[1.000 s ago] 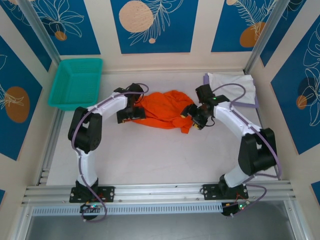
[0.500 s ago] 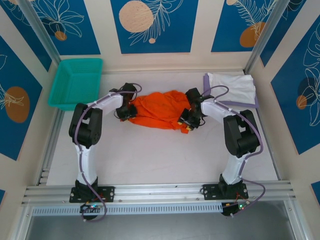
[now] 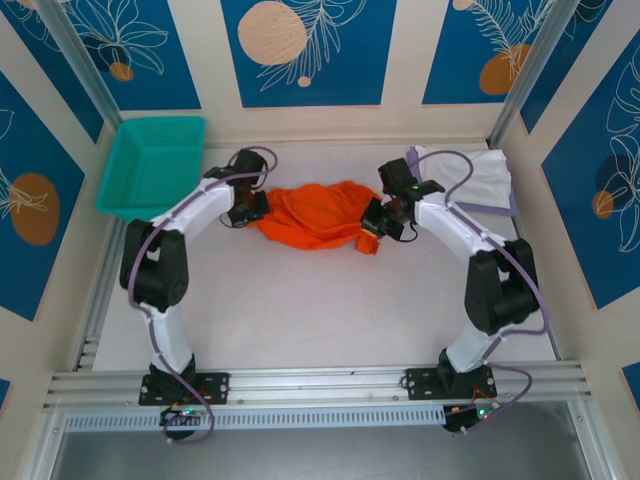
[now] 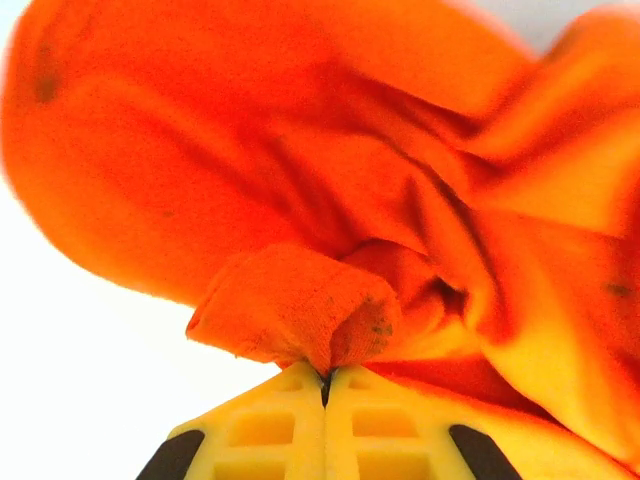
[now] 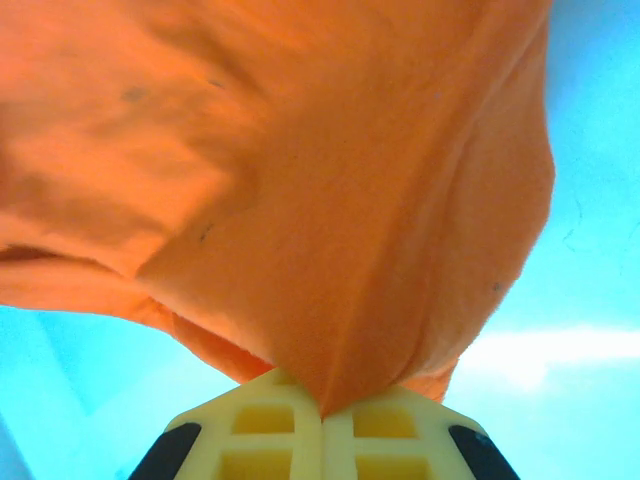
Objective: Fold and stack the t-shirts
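The orange t-shirt [image 3: 318, 213] lay bunched in a rumpled heap toward the back of the worktop [image 3: 320, 310], approx. mid-way across, w/ one arm at each end of it. The left fingers [image 4: 262, 428] were clenched on a small wad of edge cloth at the shirt's left end, the yellow tips pressed together w/ fabric pinched in the seam between them. The right fingers [image 5: 395, 425] were clamped the same way on a fold at the right end, cloth spreading out from the pinch.

At the back right corner sat the white t-shirt [image 3: 470, 170], folded, on top of the lavender t-shirt [image 3: 412, 157], which showed as a thin border under it. A teal basket [image 3: 150, 165] stood at the back left, well apart from the shirts.

To my eye this was the opening-out step: both ends gripped, shirt not yet flat, no fold made. The next move prob. called for drawing the two ends apart evenly and laying the shirt flat before any folding. The left pinch looked thin, so it might slip under an uneven pull.
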`<act>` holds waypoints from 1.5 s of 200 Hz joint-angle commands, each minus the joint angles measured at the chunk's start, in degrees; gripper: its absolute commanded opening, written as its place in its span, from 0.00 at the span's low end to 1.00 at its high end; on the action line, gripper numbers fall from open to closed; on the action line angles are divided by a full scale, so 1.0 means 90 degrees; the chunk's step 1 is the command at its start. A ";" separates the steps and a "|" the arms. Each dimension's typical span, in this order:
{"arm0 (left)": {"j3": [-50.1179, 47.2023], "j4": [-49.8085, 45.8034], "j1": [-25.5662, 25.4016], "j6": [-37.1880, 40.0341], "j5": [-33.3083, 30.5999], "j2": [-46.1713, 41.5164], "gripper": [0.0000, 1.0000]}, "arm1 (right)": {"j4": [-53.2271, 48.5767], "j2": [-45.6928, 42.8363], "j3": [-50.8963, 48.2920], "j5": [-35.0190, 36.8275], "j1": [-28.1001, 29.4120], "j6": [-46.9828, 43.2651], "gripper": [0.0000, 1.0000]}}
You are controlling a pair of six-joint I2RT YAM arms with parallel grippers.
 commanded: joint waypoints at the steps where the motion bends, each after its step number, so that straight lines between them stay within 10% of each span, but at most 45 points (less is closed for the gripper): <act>1: 0.0053 0.0033 -0.0062 0.0046 -0.0435 -0.0985 0.00 | -0.0134 -0.0508 0.0484 -0.0166 -0.0111 -0.0172 0.00; 101: 0.1095 0.1221 -0.1168 0.1300 -0.1587 -0.3141 0.00 | 0.0292 -0.2217 0.1473 -0.0283 -0.0201 -0.0488 0.03; 187: 0.1404 0.1281 -0.2110 0.1590 -0.1049 -0.4362 0.00 | 0.1046 -0.4517 0.0528 -0.0038 0.0230 -0.0465 0.06; 233: 0.2662 0.0289 -0.1909 0.1727 -0.2072 -0.3192 0.00 | 0.0001 -0.3195 0.1590 0.0781 0.0055 -0.0256 0.03; 300: 0.5247 -0.0974 -0.0189 0.0656 -0.0045 -0.0316 0.00 | -0.0337 -0.0490 0.3449 -0.0504 -0.0867 0.0029 0.09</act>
